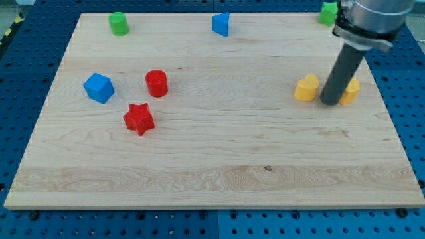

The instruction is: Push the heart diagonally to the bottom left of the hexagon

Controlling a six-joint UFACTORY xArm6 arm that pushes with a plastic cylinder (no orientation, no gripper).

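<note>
where the pale wooden surface (219, 153) nears the view's right edge, my tip (329, 103), the lower end of a straight dark rod, stands between two yellow blocks. the yellow heart-shaped block (307, 87) sits just beside the tip on the view's left; whether they touch cannot be told. the other yellow block (351, 91), its shape partly hidden behind the rod, lies close against the tip on the view's right. there is no pincer on this arm, only the rod, so nothing is held and no opening can be told.

at the view's top right corner a green block (327, 12) sits near the surface's edge, its shape unclear beside the arm's grey body. along the view's top, a blue wedge-like block (221, 24) stands near the middle and a green cylinder-like block (119, 23) towards the left.

on the view's left half, a blue cube-like block (98, 87), a red cylinder block (157, 83) and a red star-shaped block (138, 118) form a loose group, all apart from one another and well apart from the tip.
</note>
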